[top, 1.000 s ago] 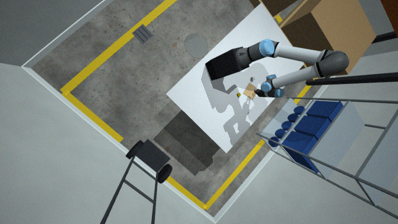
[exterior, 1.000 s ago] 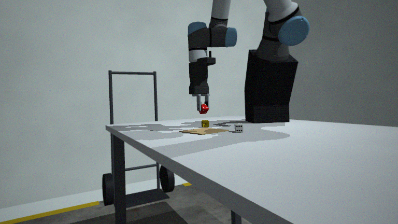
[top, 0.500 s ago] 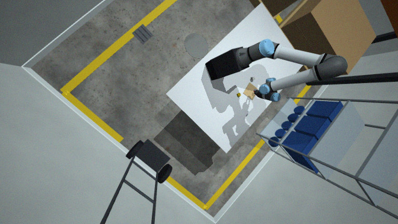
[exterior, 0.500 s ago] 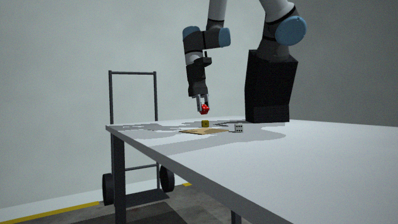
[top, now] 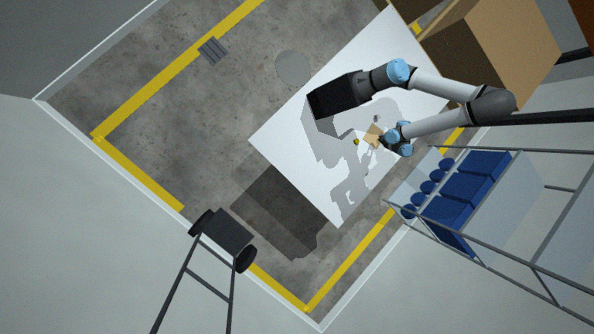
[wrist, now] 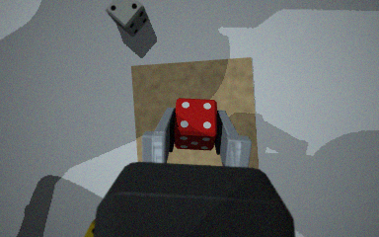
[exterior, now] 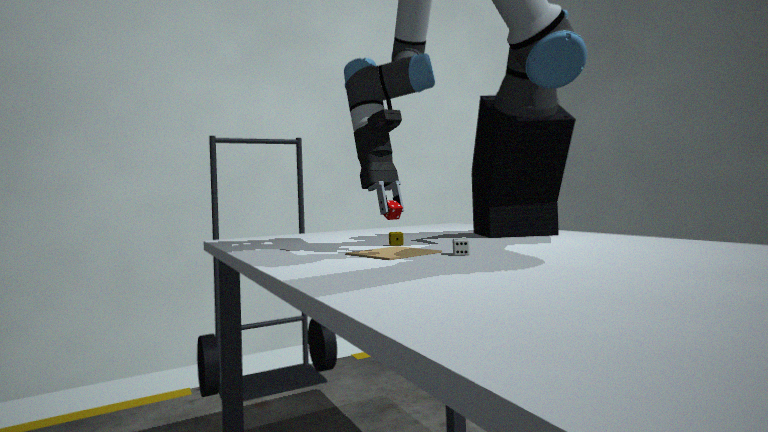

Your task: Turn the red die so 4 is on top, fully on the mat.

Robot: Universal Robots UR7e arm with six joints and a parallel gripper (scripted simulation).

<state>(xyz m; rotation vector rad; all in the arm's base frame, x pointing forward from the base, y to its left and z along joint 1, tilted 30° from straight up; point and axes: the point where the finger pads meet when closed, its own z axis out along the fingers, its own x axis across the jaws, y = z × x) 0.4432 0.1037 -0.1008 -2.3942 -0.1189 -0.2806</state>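
Red die: four white pips on face toward wrist camera, five on foreshortened face just below it in that view; in exterior view, white pips too small to count surely. White die on tabletop: six dark pips on side toward exterior camera. Yellow die: one dark pip on side toward exterior camera. Pips unreadable in top view.

Yellow die, white die flank mat.
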